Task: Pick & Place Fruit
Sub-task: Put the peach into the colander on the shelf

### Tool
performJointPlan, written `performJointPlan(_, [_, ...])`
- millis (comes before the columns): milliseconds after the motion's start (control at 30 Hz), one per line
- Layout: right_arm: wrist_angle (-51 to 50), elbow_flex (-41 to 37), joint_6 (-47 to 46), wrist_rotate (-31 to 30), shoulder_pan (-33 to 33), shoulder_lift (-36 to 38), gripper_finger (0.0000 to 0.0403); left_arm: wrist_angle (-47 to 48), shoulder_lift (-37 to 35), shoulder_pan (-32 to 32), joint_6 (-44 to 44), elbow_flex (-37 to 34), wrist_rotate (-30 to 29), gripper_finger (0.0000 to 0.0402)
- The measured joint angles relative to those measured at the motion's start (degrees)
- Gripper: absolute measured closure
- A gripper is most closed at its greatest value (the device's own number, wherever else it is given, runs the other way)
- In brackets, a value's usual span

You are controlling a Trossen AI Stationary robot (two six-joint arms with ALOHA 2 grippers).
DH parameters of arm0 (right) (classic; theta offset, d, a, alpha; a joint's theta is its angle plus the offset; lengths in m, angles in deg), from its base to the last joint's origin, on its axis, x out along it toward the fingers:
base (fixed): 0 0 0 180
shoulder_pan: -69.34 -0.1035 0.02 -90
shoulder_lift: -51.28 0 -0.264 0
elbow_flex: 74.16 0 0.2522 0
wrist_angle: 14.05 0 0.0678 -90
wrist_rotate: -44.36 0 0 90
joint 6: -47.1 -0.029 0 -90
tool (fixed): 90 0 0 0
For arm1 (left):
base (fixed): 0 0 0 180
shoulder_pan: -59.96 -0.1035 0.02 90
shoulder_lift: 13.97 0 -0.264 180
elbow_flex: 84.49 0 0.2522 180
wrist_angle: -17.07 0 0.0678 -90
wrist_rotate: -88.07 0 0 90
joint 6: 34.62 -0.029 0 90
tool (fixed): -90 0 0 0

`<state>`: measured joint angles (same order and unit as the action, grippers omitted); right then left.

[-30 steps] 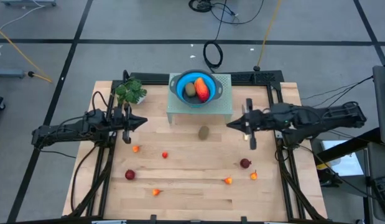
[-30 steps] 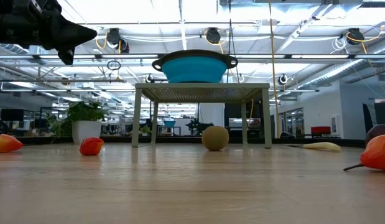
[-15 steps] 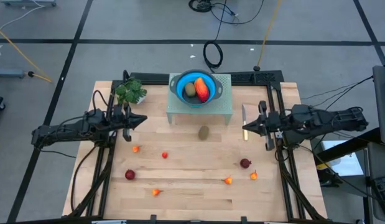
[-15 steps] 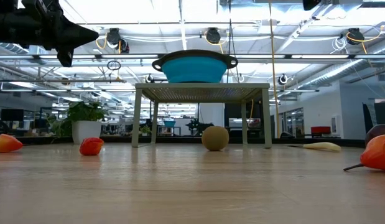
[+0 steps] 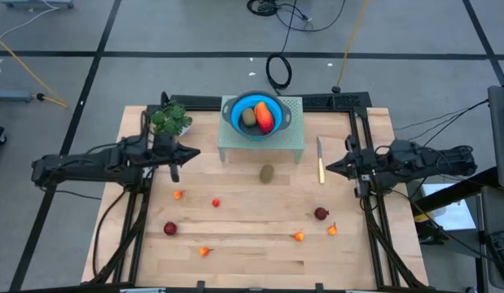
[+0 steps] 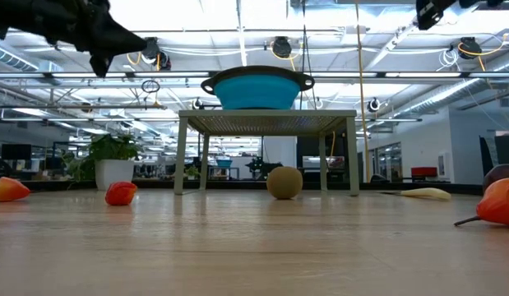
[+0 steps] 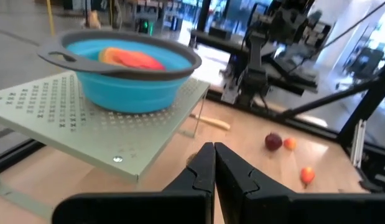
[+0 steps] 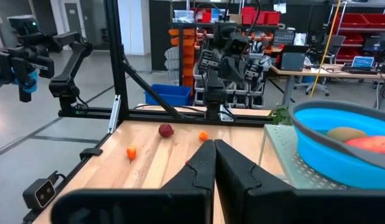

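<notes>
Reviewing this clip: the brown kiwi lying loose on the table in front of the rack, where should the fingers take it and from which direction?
Grip the kiwi across its narrower middle, coming straight down from above. It is a small oval resting on the bare table with open wood all round, so the fingers can straddle it; the rack just behind makes a low sideways approach from that side awkward.

A: Fruit status?
B: Blue bowl [image 5: 235,116] on the raised green stand [image 5: 292,138] holds one brown kiwi oval [image 5: 248,117] and the long orange-red piece [image 5: 265,118], side by side.
A: On the table?
B: Second kiwi oval [image 5: 267,172] lies on the wood just in front of the stand. Two dark red round ones [image 5: 170,229] [image 5: 321,214], one each side. Tiny orange-red ones scattered: [image 5: 178,194], [image 5: 216,203], [image 5: 204,251], [image 5: 299,237], [image 5: 332,229]. All lying loose, none held by me.
</notes>
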<state>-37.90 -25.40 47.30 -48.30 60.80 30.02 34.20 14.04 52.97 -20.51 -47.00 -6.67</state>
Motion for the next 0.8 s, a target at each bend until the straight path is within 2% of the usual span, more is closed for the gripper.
performJointPlan(267, [0.0, -3.7, 0.0, 0.1, 0.0, 5.7, 0.0403, 9.3, 8.7, 0.0, 0.1, 10.0, 0.2, 0.0394])
performJointPlan(367, [0.0, -4.6, 0.0, 2.1, 0.0, 7.6, 0.0403, 14.1, 11.3, 0.0, 0.1, 14.1, 0.2, 0.0394])
performJointPlan(600, [0.0, -7.8, -2.6, 3.4, 0.0, 10.5, 0.0403, 22.2, 15.2, 2.0, 0.2, 21.3, 0.2, 0.0394])
performJointPlan(800, [2.0, -11.9, -3.0, 4.5, 0.0, 11.2, 0.0403, 28.2, 17.7, 5.3, 3.7, 25.7, 0.1, 0.0394])
